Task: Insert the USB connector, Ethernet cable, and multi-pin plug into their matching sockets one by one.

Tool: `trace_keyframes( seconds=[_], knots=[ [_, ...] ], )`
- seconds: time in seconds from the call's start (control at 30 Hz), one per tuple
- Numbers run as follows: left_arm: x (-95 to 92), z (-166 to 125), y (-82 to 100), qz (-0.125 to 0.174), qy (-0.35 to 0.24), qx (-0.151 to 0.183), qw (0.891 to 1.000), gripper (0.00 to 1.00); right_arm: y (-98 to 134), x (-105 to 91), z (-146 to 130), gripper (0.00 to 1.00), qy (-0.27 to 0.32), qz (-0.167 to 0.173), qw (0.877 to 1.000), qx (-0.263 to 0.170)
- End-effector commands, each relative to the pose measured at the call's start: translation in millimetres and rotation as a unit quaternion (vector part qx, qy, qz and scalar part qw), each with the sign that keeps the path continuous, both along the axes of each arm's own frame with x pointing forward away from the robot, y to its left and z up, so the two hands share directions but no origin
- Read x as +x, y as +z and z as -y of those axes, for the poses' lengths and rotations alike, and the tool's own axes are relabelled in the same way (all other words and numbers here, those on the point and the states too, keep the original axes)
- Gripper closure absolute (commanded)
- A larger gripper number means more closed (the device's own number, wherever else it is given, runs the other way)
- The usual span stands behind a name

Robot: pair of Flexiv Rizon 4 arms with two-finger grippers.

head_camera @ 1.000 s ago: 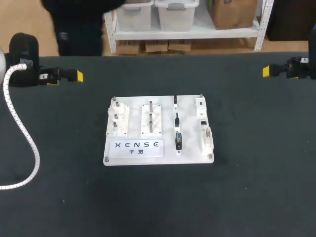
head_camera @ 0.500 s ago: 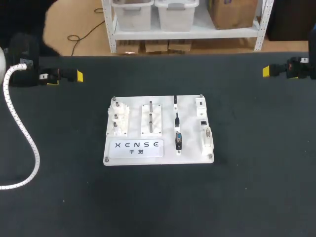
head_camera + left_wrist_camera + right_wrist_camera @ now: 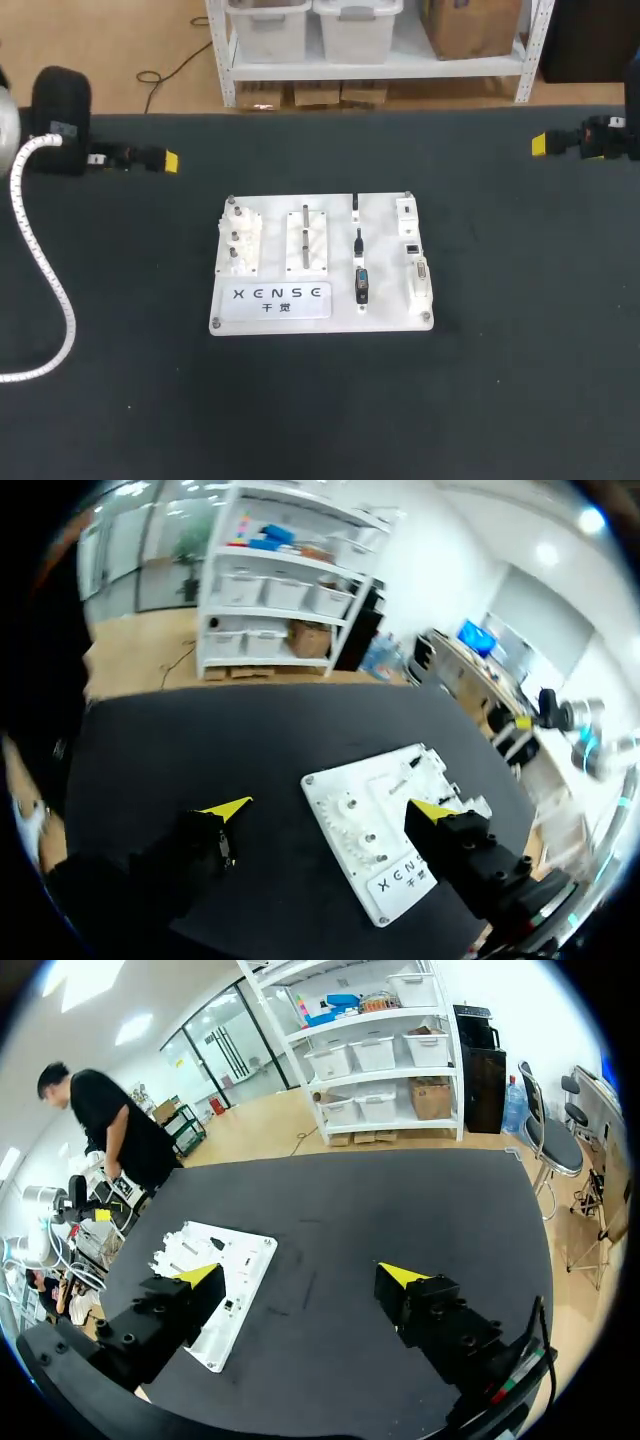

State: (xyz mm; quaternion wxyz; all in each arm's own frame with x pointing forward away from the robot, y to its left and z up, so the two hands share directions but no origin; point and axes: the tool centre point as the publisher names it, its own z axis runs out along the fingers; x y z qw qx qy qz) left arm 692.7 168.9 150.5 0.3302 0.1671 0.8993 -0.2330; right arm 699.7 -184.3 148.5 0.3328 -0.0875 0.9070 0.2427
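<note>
Head view has the white board [image 3: 385, 258] lying flat around the middle of the black desk [image 3: 500, 350]. All 3 plugs [image 3: 358, 240] sit in a column right of the board's centre, and the 3 sockets [image 3: 411, 245] run in a column along its right edge, just beside them. The multi-pin plug [image 3: 361, 285] is the nearest one in the column, next to the long socket; the other 2 are too small for me to tell which is which. A gear block [image 3: 240, 245] is at the board's left end. Left tool [image 3: 171, 161] hangs over the far left of the desk and right tool [image 3: 539, 145] over the far right, both well apart from the board, and a white ribbed hose [image 3: 40, 250] loops down off the left arm. Left wrist view shows the left tool [image 3: 330, 809] with its fingers spread wide and nothing between them, the board [image 3: 335, 792] out ahead of it. Right wrist view is the same deal: right tool [image 3: 300, 1275] spread apart and holding nothing, with the board [image 3: 250, 1260] ahead and off toward 1 finger.
</note>
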Motion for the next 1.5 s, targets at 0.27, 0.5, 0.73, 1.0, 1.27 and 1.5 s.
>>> trace_keyframes(
  seconds=[0.27, 0.5, 0.73, 1.0, 1.27, 1.5],
  knots=[
    [-29.5, 42, -18.3, 0.09, -0.401, 0.075, 0.909, 0.0, 0, 0.1, 0, 0.0, 0.0, 0.0, 1.0, -0.001],
    [-52.1, 65, -30.4, 0.11, -0.522, 0.023, 0.845, 0.0, 0, 0.1, 0, 0.0, 0.0, 0.0, 1.0, -0.001],
    [-58.4, 74, -31.6, 0.121, -0.587, -0.022, 0.8, 0.0, 0, 0.1, 0, 0.0, 0.0, 0.0, 1.0, -0.001],
    [-58.1, 79, -32.5, 0.125, -0.594, -0.024, 0.795, 0.0, 0, 0.1, 0, 0.0, 0.0, 0.0, 1.0, -0.001],
    [-57.1, 76, -33.3, 0.096, -0.538, -0.016, 0.837, 0.0, 0, 0.1, 0, 0.0, 0.0, 0.0, 1.0, -0.001],
    [-57.1, 76, -33.3, 0.096, -0.538, -0.016, 0.837, 0.0, 0, 0.1, 0, 0.0, 0.0, 0.0, 1.0, -0.001]
  ],
)
